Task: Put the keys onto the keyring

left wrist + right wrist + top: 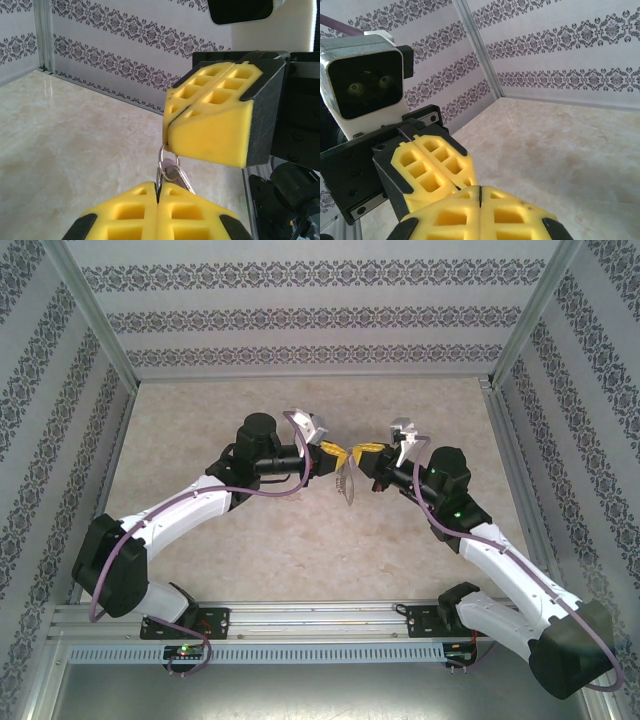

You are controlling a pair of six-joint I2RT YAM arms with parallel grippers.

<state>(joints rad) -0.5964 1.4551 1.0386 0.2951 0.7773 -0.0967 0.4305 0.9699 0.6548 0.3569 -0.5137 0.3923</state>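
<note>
Both arms reach from the near edge to mid tabletop (pixel 300 570), raised above it; left gripper (pixel 159 192) jaws pressed together, lower end of keyring (pixel 162 154) pinched in their seam; key (pixel 175 175) lies against the ring just above those pads, lilac-grey, detail unclear; right gripper (pixel 166 134) jaws together, tip touching the ring's upper end, grip there uncertain; beyond, bare marbled surface; patterned wall (pixel 320 320) along the far edge.

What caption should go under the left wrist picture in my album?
Left gripper below and right gripper above, both shut, pinch the keyring between them, with the key alongside.
</note>
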